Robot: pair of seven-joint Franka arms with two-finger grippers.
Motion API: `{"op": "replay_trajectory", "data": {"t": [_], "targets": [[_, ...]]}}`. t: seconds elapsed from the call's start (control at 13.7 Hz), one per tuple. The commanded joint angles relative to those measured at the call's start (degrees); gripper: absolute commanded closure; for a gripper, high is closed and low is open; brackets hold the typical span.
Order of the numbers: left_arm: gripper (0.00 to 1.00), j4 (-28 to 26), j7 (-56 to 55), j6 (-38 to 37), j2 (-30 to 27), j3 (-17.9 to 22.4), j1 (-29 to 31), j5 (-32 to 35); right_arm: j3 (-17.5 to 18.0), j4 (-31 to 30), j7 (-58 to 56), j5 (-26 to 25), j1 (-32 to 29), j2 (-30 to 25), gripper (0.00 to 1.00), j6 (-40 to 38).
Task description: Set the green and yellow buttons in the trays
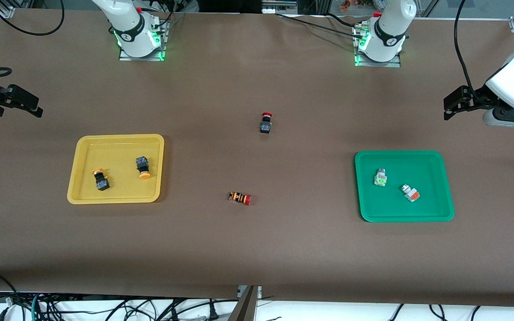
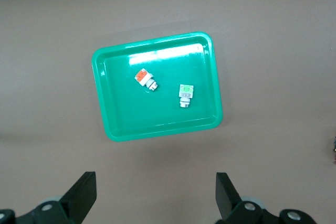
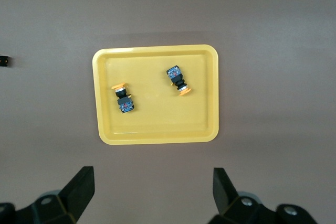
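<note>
The yellow tray [image 1: 118,137] lies toward the right arm's end and holds two black-bodied buttons with orange-yellow caps [image 1: 101,179] [image 1: 143,167]. They also show in the right wrist view [image 3: 123,98] [image 3: 178,80] on that tray [image 3: 157,127]. The green tray [image 1: 400,154] lies toward the left arm's end and holds a green-faced button [image 1: 380,177] and an orange-faced button [image 1: 410,193]. They also show in the left wrist view [image 2: 185,94] [image 2: 144,78] on that tray [image 2: 157,121]. My left gripper [image 1: 449,107] [image 2: 156,182] and my right gripper [image 1: 34,106] [image 3: 152,177] are open, empty, high over bare table at the two ends.
A black-bodied button with a red cap [image 1: 265,122] stands on the brown table between the trays. An orange-and-black striped button with a red cap [image 1: 240,198] lies nearer to the front camera. The arm bases [image 1: 138,38] [image 1: 379,42] stand along the back edge.
</note>
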Motion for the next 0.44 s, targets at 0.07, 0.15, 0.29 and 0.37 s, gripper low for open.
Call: {"op": "replay_trajectory", "data": {"t": [0.07, 0.15, 0.29, 0.37], "targets": [[0.0, 1.2, 0.3, -0.7, 0.4, -0.6, 0.5, 0.8, 1.0, 3.4, 0.7, -0.4, -0.9, 2.3, 0.0, -0.5], [0.0, 1.2, 0.3, -0.7, 0.4, -0.6, 0.5, 0.8, 1.0, 3.4, 0.8, -0.4, -0.8, 2.4, 0.0, -0.5], [0.0, 1.2, 0.2, -0.8, 0.4, -0.6, 0.6, 0.7, 1.1, 3.4, 0.9, -0.6, -0.5, 2.5, 0.0, -0.4], [0.0, 1.2, 0.0, -0.7, 0.4, -0.6, 0.6, 0.3, 1.1, 3.4, 0.7, -0.5, -0.5, 2.5, 0.0, -0.2]]}}
